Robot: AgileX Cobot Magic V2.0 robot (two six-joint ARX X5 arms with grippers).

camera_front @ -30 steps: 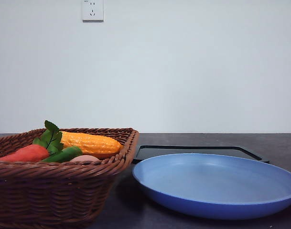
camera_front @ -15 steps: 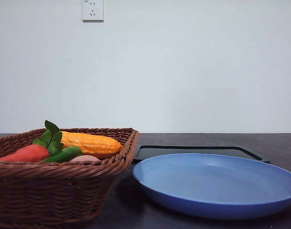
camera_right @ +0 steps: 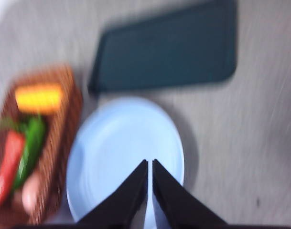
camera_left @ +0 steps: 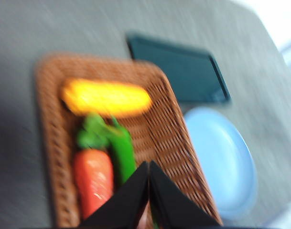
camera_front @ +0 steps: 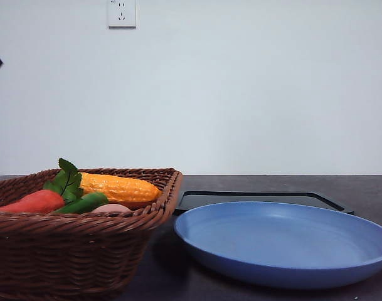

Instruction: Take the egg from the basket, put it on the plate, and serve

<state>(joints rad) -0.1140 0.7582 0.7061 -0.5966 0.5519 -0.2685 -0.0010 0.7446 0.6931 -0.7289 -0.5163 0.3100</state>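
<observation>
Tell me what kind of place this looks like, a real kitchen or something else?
Probably a lab or test bench staged as a kitchen, not a real one. A wicker basket of toy-looking vegetables, a blue plate and a black tray sit on a dark table before a bare white wall with one power socket.

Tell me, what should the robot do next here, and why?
Probably lower the left end effector toward the egg and open it. The egg lies in the basket beside the carrot, the plate holds nothing, and both end effectors look shut, holding nothing.
</observation>
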